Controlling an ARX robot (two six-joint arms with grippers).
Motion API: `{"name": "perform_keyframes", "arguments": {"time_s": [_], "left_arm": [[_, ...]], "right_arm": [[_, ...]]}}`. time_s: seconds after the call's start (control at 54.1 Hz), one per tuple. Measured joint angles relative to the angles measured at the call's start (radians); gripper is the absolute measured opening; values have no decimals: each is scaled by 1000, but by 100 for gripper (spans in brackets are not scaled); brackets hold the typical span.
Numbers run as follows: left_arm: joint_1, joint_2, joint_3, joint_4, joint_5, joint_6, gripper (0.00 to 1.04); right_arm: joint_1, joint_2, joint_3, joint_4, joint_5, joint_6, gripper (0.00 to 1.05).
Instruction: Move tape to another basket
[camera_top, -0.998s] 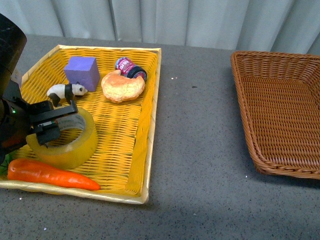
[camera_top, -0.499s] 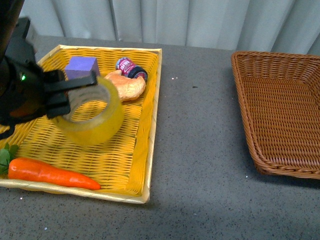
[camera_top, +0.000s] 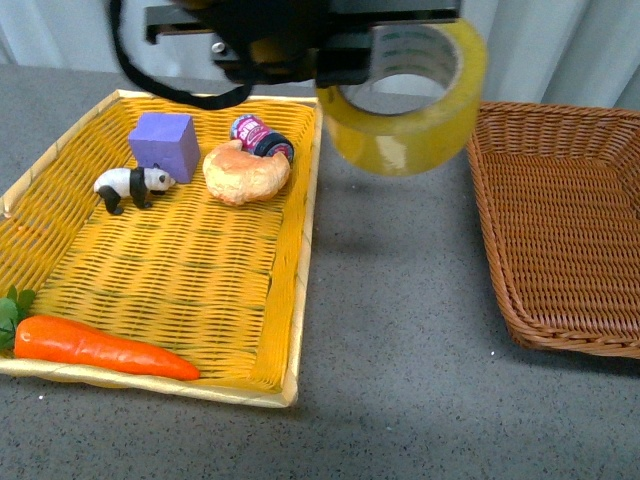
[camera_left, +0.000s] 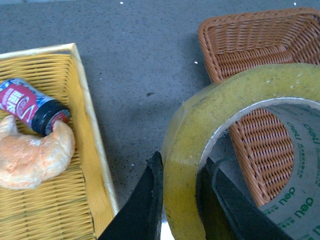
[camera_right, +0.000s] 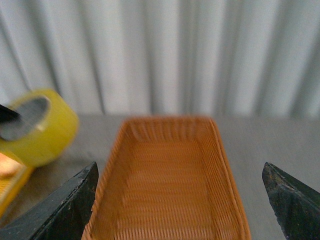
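Note:
My left gripper (camera_top: 345, 72) is shut on the tape (camera_top: 400, 140), a wide yellowish roll with a white printed core. It holds the roll in the air above the grey table, between the yellow tray and the dark brown wicker basket (camera_top: 570, 220), near the basket's left rim. In the left wrist view the fingers (camera_left: 150, 200) clamp the roll's wall (camera_left: 185, 150), one outside and one inside, with the basket (camera_left: 240, 45) just beyond. My right gripper (camera_right: 180, 172) is open and empty, facing the basket (camera_right: 170, 190); the tape (camera_right: 45, 135) shows at its left. The right gripper is not in the front view.
The yellow woven tray (camera_top: 160, 270) on the left holds a croissant (camera_top: 245, 172), a purple cube (camera_top: 163, 143), a toy panda (camera_top: 132, 184), a small can (camera_top: 262, 136) and a carrot (camera_top: 100, 348). Curtains hang behind the table.
My left gripper has lifted the tape out of the yellow tray and carried it up and to the right, to beside the brown basket's left rim.

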Motion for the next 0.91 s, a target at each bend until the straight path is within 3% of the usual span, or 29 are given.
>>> {"name": "perform_keyframes", "arguments": {"time_s": [0.055, 0.111, 0.444, 0.647, 0.906], "left_arm": [[-8, 17, 11, -2, 7, 11, 16], [-12, 24, 11, -2, 7, 24, 16], [-24, 41, 3, 39, 3, 109, 16], [-23, 41, 2, 39, -4, 120, 16], [-27, 41, 2, 39, 2, 127, 16]], "right_arm": [[28, 126, 80, -158, 121, 82, 96], [16, 218, 125, -222, 123, 134, 96], [-196, 742, 443, -36, -333, 201, 96], [-189, 997, 647, -108, -540, 169, 96], [-127, 1246, 869, -211, -642, 68, 96]]}}
